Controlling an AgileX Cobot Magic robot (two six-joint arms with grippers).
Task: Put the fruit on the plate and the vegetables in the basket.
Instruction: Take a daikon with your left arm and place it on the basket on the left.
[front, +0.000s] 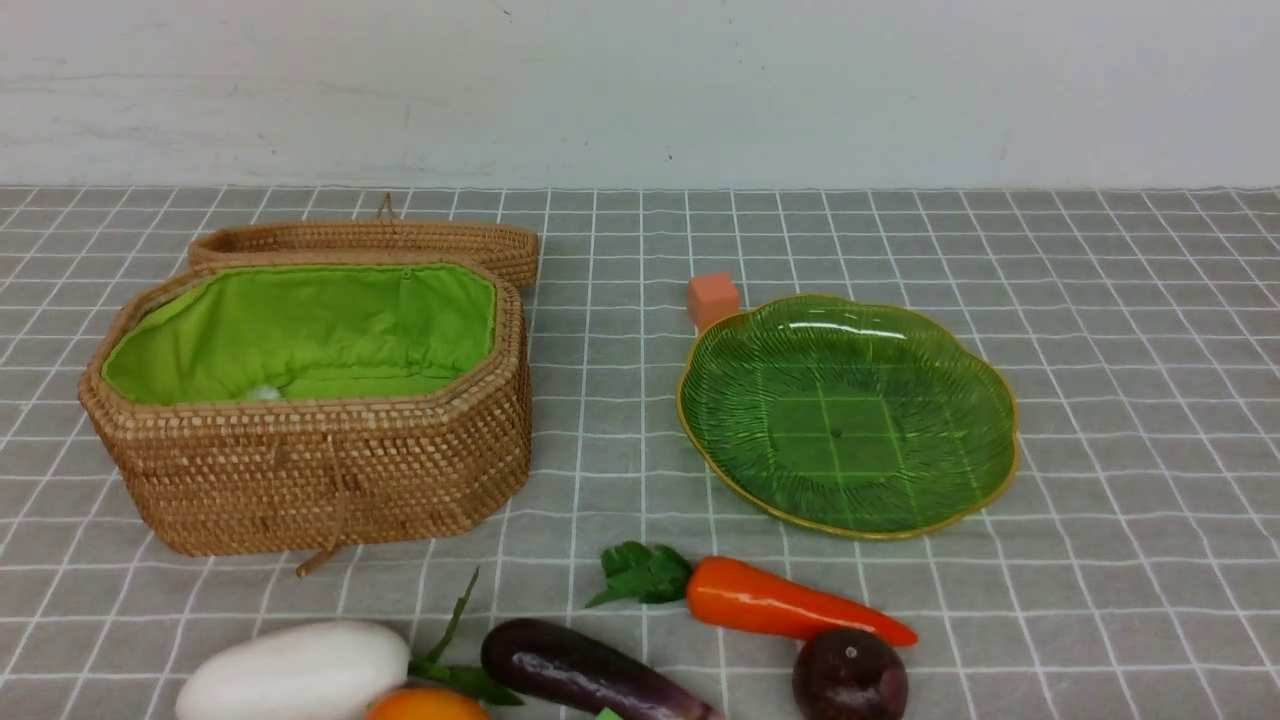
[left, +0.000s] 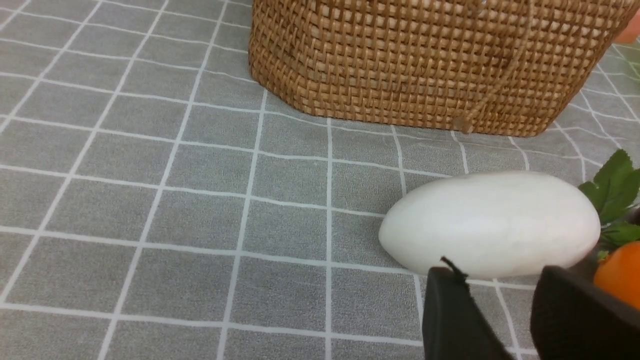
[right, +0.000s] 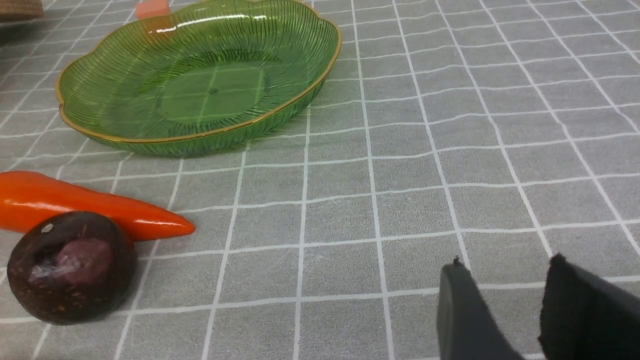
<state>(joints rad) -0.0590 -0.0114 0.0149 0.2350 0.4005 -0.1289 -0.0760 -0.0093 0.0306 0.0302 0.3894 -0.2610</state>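
Treat sorting as unstarted: the translucent green ribbed glass plate (front: 850, 400) is bare, the leafy orange toy carrot (front: 780, 603) lies lower centre, and the left claw (left: 500, 280) and right claw (right: 506, 265) stand apart, empty.

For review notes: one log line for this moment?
plate: empty; basket: open; carrot, eggplant, radish, maroon fruit: on tablecloth; left gripper, right gripper: open, empty

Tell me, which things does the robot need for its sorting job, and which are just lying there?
For the job:
basket, plate, carrot, eggplant, white radish, maroon fruit, orange fruit peeking in at the near edge.

Just lying about:
small orange cube by the plate's far edge.
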